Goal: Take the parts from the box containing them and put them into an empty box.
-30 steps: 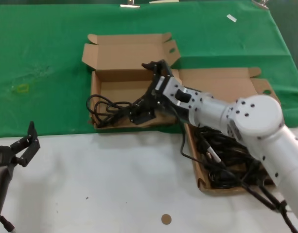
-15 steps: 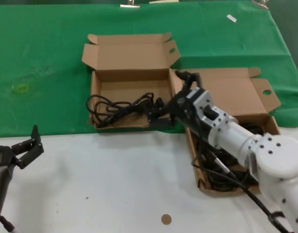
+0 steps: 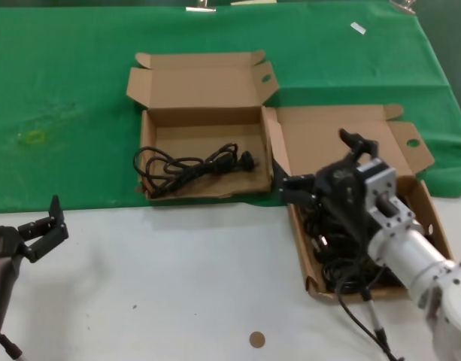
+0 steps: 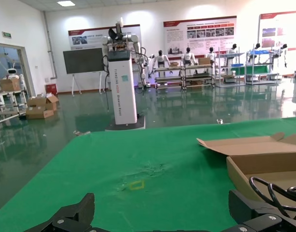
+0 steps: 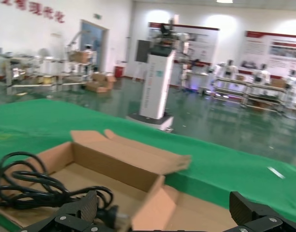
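Note:
One black cord [image 3: 192,167] lies coiled in the straight-walled box [image 3: 204,116] at the back left; the right wrist view shows it too, cord [image 5: 36,186] inside the box [image 5: 114,164]. The splay-walled box [image 3: 435,219] on the right holds a tangle of several cords [image 3: 343,259]. My right gripper [image 3: 319,161] hovers open over that box's back-left corner, by its raised lid, holding nothing; nothing lies between its jaws in the right wrist view [image 5: 162,215]. My left gripper [image 3: 43,229] waits open at the table's left front, apart from both boxes, empty in its own view [image 4: 162,217].
Green cloth [image 3: 65,90] covers the back of the table and white surface [image 3: 162,286] the front. A small brown disc [image 3: 256,340] lies near the front edge. Both lids [image 3: 200,79] stand open toward the back. A yellow mark [image 3: 34,137] sits far left.
My right gripper let go of the cord in the left box and swung back right to the splay-walled box. The cord now rests inside the left box. My left arm barely moved.

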Robot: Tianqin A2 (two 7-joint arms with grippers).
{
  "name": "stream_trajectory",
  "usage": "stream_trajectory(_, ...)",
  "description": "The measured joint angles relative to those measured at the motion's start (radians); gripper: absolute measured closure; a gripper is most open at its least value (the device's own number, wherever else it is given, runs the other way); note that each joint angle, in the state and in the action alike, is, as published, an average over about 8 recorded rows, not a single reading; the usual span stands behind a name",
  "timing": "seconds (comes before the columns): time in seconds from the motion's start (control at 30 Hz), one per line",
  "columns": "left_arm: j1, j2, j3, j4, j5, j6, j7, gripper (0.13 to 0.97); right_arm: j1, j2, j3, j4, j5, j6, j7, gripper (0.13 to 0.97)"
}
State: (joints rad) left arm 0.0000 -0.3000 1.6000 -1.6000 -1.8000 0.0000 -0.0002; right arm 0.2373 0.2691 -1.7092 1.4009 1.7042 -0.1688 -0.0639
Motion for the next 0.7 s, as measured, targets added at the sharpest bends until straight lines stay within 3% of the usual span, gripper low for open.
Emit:
stream_trajectory(0.37, 0.000, 0.000, 0.000, 0.000, 0.000, 0.000, 0.000, 0.132, -0.174, 0.023, 0.080, 0.146, 0.070, 0.124, 0.047, 0.129)
stream_trajectory(0.7, 0.000, 0.000, 0.000, 0.000, 0.000, 0.000, 0.000, 0.132, -0.193, 0.025, 0.089, 0.162, 0.078, 0.137, 0.052, 0.129)
